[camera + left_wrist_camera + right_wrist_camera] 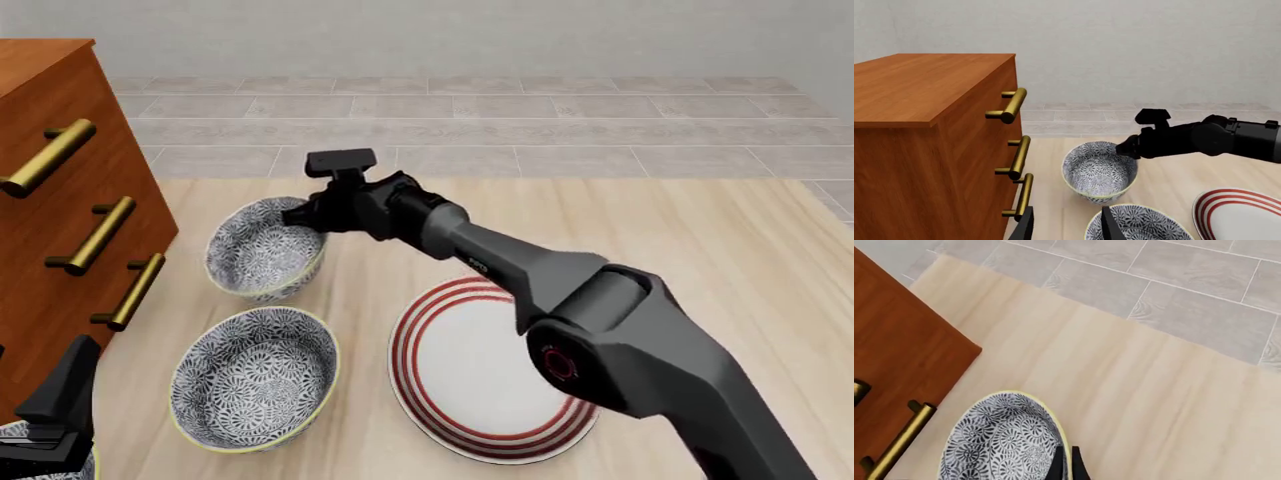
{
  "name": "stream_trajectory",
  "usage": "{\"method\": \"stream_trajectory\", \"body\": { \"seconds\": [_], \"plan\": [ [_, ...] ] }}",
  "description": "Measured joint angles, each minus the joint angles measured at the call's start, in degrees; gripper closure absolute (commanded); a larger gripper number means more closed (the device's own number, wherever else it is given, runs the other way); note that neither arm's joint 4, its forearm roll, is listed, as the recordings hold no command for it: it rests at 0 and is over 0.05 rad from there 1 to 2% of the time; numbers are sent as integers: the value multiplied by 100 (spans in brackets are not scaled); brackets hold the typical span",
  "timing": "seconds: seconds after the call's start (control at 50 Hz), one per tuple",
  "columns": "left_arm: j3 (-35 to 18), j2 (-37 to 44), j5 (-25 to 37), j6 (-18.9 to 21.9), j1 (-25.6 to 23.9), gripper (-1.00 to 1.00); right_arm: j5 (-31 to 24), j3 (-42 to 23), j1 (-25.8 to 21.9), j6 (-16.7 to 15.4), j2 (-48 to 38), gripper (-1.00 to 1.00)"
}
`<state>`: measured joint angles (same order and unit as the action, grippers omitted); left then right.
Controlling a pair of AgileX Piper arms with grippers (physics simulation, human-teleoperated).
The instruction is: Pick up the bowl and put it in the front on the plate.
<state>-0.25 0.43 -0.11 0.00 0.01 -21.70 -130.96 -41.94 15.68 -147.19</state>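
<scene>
We see the right gripper point(310, 213) pinching the right-hand rim of the far blue-and-white floral deep bowl point(262, 250); in the right wrist view its fingers point(1056, 466) sit one on each side of the thin yellowish rim, nearly pressed together. The bowl is tilted, at the table's left, just beside the orange-brown wooden drawer cabinet with brass bar handles point(60, 190); the gap on that side is narrow. A second floral bowl point(252, 378) sits nearer us, apart from the first. The large white plate with red concentric rings point(474, 375) lies just right of the near bowl, its middle bare, with the right arm passing over its far edge. Open light wooden tabletop point(694, 240) runs right and far of the plate. The left gripper point(1064, 225) hangs low at the near left, fingers spread, holding nothing
</scene>
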Motion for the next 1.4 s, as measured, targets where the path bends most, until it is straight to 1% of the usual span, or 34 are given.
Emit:
{"method": "stream_trajectory", "body": {
  "seconds": [0.36,0.6,1.2,1.4],
  "plan": [
    [0,0,0,0,0,-100,373,1015,50,-136,839,100],
    [0,0,0,0,0,-100,556,1570,50,-204,1345,100],
    [0,0,0,0,0,-100,1145,3141,43,-138,2586,100],
    [0,0,0,0,0,-100,1233,3576,83,-172,2963,100]
  ]
}}
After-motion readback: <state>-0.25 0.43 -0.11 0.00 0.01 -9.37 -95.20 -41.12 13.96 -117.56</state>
